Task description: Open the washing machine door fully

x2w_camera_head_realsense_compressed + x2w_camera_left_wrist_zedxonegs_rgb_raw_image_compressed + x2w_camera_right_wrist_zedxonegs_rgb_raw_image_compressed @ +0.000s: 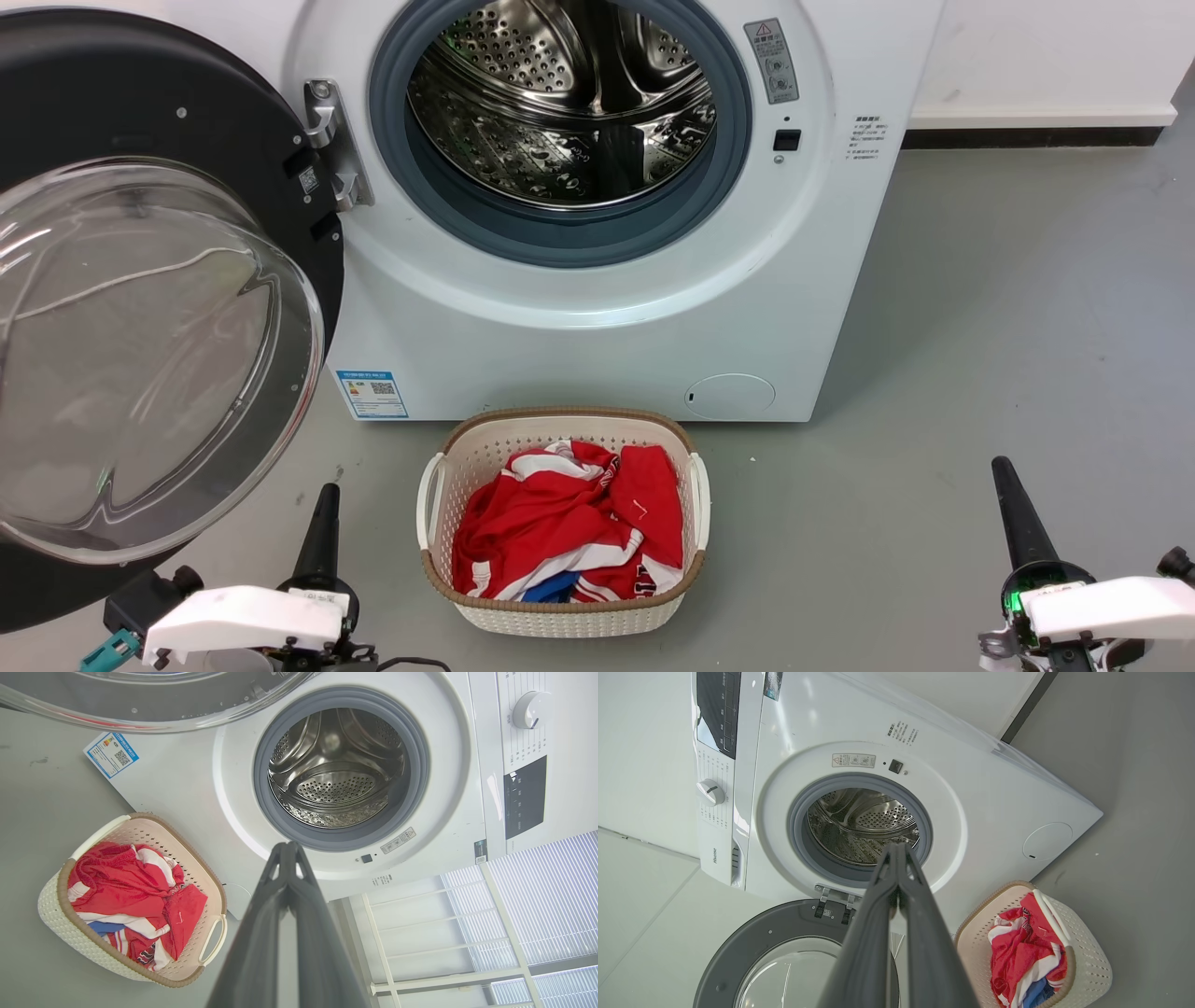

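Washing machine door (159, 308) hangs off the hinge (331, 140) on the robot's left side of the washing machine (597, 317). It is swung well out, inner face and glass bowl turned toward the room. Opening is uncovered, drum (569, 103) in plain sight.

Left gripper (322, 523) sits low, just right of the door's lower rim, near it but not touching. Its fingers are pressed together, tips meeting in the left wrist view, holding nothing. Right gripper (1013, 504) is well apart, on the far side of the laundry basket (560, 616), fingers likewise pressed together and empty.

Key relation: the door lies up and to the left of the left gripper, hinge line vertical, free edge out to the robot's left. Left arm is nearer by far; the right would have to cross over the basket.

Judgement: the door looks close to full swing. Any leftover travel is a push on the inner face or rim, leftward and back toward the wall. Risk: closed fingertips slipping on the bulging glass, so the black rim is the safer contact. The basket of red clothes (569, 532) sits in front of the machine, between the arms, apart from the door.
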Available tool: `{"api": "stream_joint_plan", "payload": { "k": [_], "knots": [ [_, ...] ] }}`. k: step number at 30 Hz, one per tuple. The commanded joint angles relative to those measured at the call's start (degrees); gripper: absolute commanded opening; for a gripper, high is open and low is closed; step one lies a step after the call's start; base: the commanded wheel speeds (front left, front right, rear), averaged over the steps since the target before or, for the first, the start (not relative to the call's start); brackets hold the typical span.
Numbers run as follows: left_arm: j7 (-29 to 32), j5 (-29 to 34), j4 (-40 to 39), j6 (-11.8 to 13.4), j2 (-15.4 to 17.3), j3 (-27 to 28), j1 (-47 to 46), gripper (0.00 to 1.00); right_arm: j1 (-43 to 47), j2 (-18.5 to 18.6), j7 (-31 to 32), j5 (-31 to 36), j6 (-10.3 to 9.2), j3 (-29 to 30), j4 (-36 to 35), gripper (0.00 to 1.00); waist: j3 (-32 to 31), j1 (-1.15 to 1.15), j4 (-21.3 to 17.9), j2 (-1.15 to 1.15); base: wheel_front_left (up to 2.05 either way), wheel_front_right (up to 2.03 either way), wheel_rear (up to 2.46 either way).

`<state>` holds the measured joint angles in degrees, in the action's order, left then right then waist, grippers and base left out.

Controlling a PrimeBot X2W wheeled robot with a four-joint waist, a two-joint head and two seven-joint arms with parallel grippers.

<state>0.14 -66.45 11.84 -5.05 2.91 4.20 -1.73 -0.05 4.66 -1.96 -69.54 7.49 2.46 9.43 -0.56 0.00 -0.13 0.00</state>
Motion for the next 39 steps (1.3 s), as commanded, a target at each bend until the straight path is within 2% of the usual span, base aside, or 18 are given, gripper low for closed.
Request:
{"api": "stream_joint_plan", "payload": {
  "k": [1, 39],
  "knots": [
    [0.4, -1.7, -0.2, -0.4, 0.0, 0.3, -1.5, 0.00, -1.7, 0.3, 0.5, -1.7, 0.01, 0.2, 0.0, 0.00, 0.0, 0.00, 0.0, 0.00, 0.00, 0.00, 0.00],
    [5.3, -21.1, 1.8, -2.2, 0.0, 2.0, -4.2, 0.00, -5.4, -0.1, 5.6, -20.1, 0.00, 1.6, 3.6, 0.00, 0.6, 0.00, 0.1, 0.00, 0.00, 0.00, 0.00]
  ]
}}
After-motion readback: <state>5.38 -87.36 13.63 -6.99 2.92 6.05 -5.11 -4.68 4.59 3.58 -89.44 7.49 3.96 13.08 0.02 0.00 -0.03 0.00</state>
